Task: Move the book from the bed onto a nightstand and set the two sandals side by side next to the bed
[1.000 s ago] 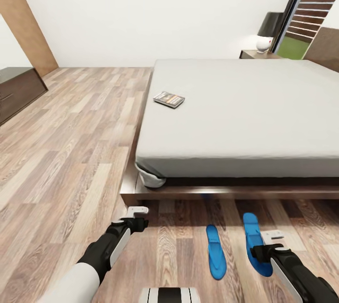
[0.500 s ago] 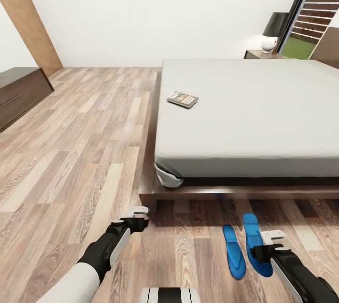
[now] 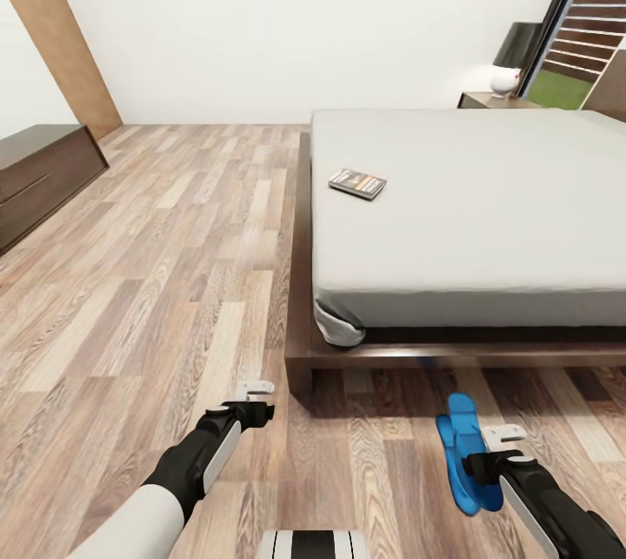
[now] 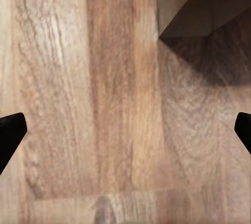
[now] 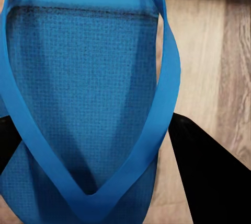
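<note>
Sandals (image 3: 463,453) overlap by right gripper (image 3: 504,446), 2nd mostly hidden.

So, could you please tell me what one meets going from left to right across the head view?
Dark low cabinet → left hand → book on the bed → blue sandal → right hand → lamp.

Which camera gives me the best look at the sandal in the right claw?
The right wrist view: the blue sandal lies close up between the fingers, its strap and textured sole sharp. The head view shows it small, near the right claw, in front of the bed. The left wrist view looks at floor planks.
</note>
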Controlling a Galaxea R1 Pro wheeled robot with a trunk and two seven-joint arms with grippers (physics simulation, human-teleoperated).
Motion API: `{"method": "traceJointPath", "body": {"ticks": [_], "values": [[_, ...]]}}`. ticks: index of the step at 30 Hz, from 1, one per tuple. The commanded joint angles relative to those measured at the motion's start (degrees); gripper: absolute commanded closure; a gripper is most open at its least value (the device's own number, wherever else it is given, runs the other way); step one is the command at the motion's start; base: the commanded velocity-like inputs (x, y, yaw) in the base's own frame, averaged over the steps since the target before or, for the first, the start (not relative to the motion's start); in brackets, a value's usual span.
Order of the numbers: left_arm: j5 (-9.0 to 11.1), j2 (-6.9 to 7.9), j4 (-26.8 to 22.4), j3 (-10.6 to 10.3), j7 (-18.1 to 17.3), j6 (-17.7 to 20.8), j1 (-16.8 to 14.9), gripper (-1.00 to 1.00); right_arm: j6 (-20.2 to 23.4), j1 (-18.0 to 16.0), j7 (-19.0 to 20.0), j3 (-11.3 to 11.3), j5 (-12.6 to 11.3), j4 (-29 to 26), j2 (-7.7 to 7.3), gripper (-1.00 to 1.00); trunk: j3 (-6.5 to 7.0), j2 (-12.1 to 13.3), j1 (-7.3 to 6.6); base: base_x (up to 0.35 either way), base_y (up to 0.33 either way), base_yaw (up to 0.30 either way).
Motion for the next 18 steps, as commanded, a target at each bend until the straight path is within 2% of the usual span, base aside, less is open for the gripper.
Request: {"method": "traceJointPath", "body": {"ticks": [1,13,18], "values": [[0.50,0.04,-0.10,-0.27,0.51,0.24,-0.02,-1.00,0.27,-0.03,-0.57,0.25,-0.71,-0.09,-0.04,1.00,-0.04,-0.02,-0.01,0.009,0.009,0.000],[0.46,0.15,-0.10,-0.21,0.51,0.24,-0.03,-1.00,0.35,-0.03,-0.56,0.31,-0.54,-0.09,-0.06,1.00,-0.04,-0.02,-0.01,0.039,0.001,0.000],[0.46,0.21,-0.10,-0.17,0.51,0.24,-0.02,-1.00,0.35,-0.03,-0.55,0.28,-0.54,-0.09,-0.06,1.00,-0.71,-0.06,0.07,0.000,0.000,0.004]]}}
